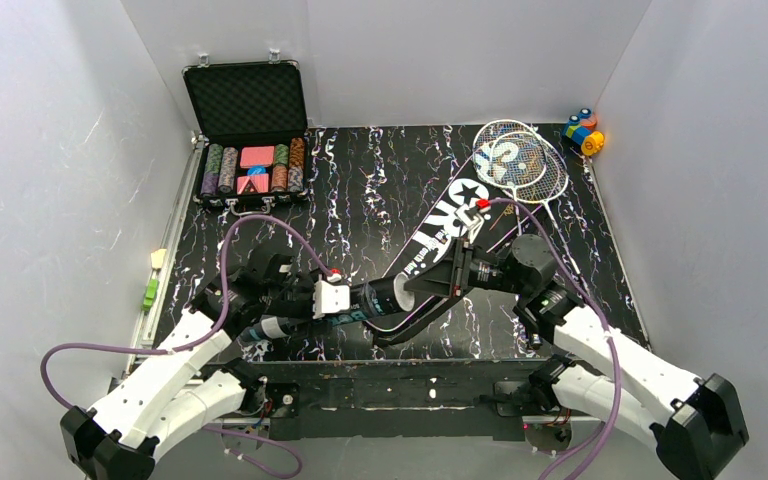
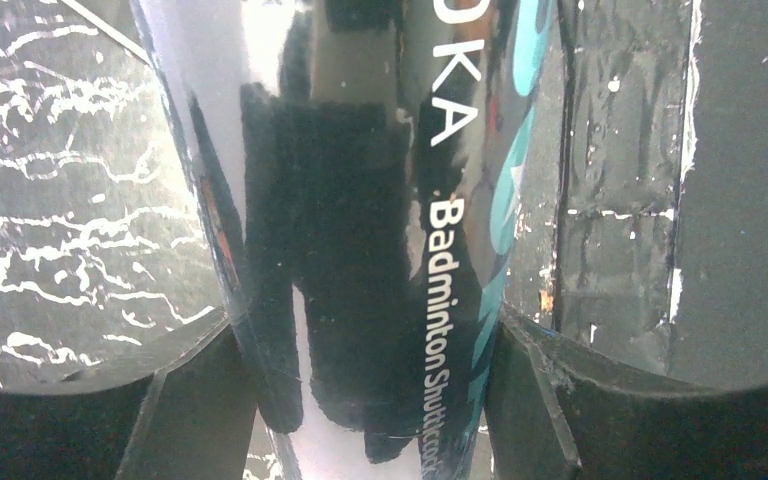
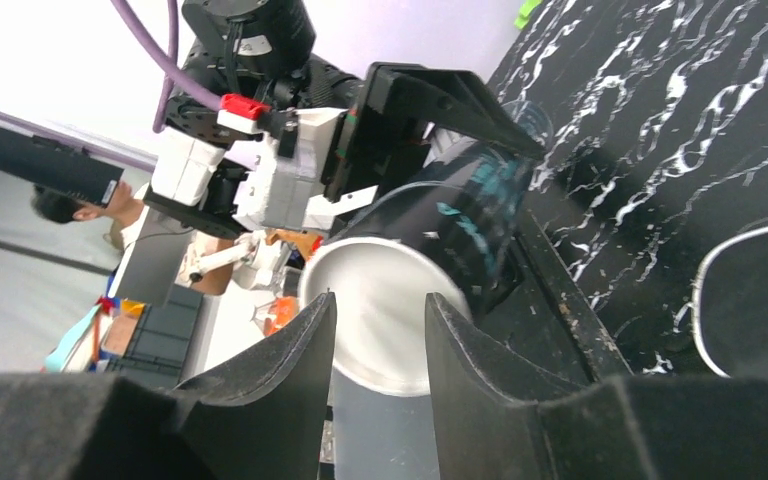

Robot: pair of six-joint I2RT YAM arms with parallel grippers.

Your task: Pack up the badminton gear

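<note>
Two arms are meeting over the near middle of the table. The left gripper is clamping the long dark tube partway along its length. In the left wrist view the tube is filling the gap between both fingers, with white "Badminton Shuttlecock" lettering and teal print facing the camera. The tube is lying roughly level, running left to right, and its white capped end is pointing toward the right arm. Cannot tell whether it is resting on the table or being held just above it.

The right gripper is hovering just in front of that capped end. Its fingers are standing apart with a narrow gap, and the tube's white cap is showing between them.

The black bag is lying diagonally on the table, its narrow end reaching down beside the tube's capped end. The two silver-framed rackets are lying overlapped at the bag's far end, heads toward the back wall.

An open case of poker chips is sitting at the far left corner. Some toy blocks are sitting at the far right corner.
</note>
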